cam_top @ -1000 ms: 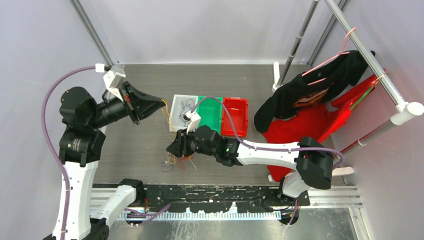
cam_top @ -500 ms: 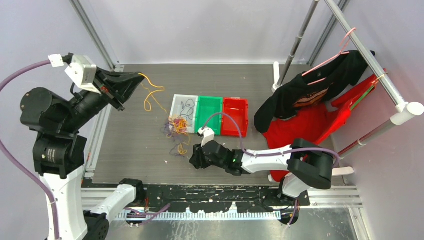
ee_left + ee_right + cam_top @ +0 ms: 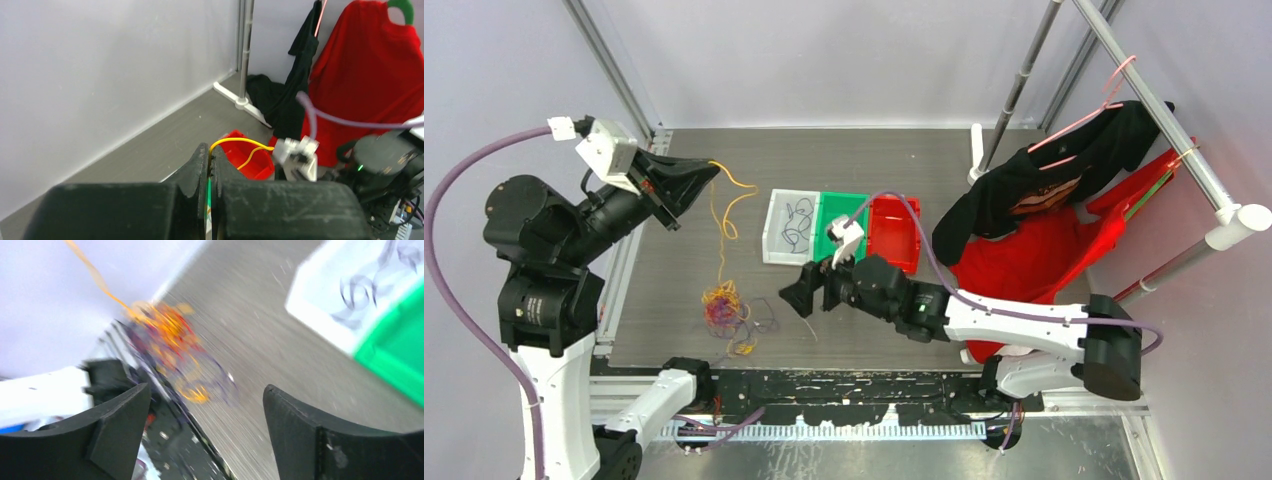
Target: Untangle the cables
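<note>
Nearest me, the cables (image 3: 724, 306) hang as a purple, orange and red tangle over the counter (image 3: 674, 255), close to its near edge and left of centre, with a few loose loops trailing right. Just right of them my right gripper (image 3: 800, 297) hangs low over bare counter, jaws spread wide and holding nothing. Its wrist view shows the tangle blurred between the fingers (image 3: 120, 420). One orange-yellow strand (image 3: 721, 250) rises from the tangle to my left gripper (image 3: 711, 172), high over the far left of the counter, jaws pinched shut on it. Open counter separates that strand from the white bin (image 3: 771, 240), which holds dark strands and sits in a row with a green bin (image 3: 839, 212) and a red bin (image 3: 899, 240). Far right, a black shirt (image 3: 1004, 195) and a red shirt (image 3: 1034, 250) hang from a rack (image 3: 1184, 150), crowding that edge. The black shirt's print is too small for me to read.
</note>
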Controlling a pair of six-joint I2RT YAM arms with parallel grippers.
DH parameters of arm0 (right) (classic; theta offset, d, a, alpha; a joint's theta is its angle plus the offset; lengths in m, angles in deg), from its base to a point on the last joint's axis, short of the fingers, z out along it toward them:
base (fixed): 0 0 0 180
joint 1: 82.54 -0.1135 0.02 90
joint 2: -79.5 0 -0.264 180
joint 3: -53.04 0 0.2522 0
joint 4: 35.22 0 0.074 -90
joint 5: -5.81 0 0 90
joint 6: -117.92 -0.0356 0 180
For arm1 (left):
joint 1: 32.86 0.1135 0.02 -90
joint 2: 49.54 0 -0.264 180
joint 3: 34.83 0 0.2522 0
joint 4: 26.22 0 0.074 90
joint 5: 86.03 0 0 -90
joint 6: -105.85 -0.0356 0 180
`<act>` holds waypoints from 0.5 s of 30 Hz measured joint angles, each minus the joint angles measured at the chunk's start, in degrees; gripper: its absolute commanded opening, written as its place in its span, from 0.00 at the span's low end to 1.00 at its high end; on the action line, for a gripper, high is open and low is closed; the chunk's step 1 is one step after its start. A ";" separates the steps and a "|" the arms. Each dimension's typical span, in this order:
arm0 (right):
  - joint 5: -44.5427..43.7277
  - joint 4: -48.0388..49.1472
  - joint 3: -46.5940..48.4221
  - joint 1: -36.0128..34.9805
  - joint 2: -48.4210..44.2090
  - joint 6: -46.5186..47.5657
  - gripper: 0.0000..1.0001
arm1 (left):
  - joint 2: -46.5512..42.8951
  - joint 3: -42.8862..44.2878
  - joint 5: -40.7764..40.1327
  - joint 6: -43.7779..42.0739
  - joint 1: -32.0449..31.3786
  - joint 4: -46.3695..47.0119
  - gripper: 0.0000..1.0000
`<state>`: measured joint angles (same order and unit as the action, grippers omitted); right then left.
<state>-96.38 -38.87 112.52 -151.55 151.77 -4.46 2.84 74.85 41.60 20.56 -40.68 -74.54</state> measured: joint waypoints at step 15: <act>1.29 2.29 17.73 -1.70 11.74 14.95 0.72 | -0.79 -3.10 4.72 2.40 0.00 -1.70 0.00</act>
<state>-95.09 -36.58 130.24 -153.26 163.51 10.49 2.06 71.75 46.32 22.96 -40.68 -76.25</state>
